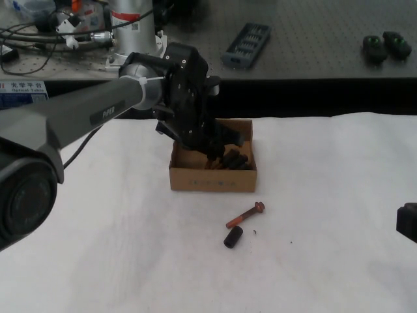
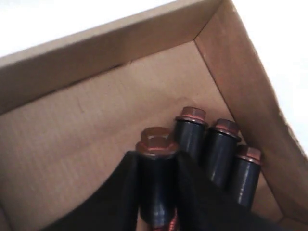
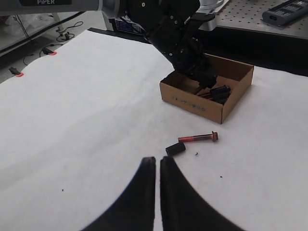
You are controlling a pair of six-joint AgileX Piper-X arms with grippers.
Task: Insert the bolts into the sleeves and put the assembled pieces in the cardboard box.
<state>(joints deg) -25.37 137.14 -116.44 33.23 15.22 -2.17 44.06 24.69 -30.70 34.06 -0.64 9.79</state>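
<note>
Nearest, the right gripper (image 3: 158, 161) hangs over the white cloth (image 3: 72, 120), fingers pressed together on nothing. Just beyond lie one short black cylindrical sleeve (image 3: 175, 148) and one copper-coloured hex-head bolt (image 3: 198, 138), close together but unjoined. Farther on, the left gripper (image 2: 156, 173) tilts down into the shallow brown cardboard box (image 2: 96, 72), clamped on a sleeved bolt (image 2: 155, 144) beside three assembled pieces (image 2: 219, 149) in the corner, so by my judgement one pair is left.

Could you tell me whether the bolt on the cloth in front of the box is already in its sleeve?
Out: the bolt lies bare, and the black sleeve lies beside it, not around it.
</note>
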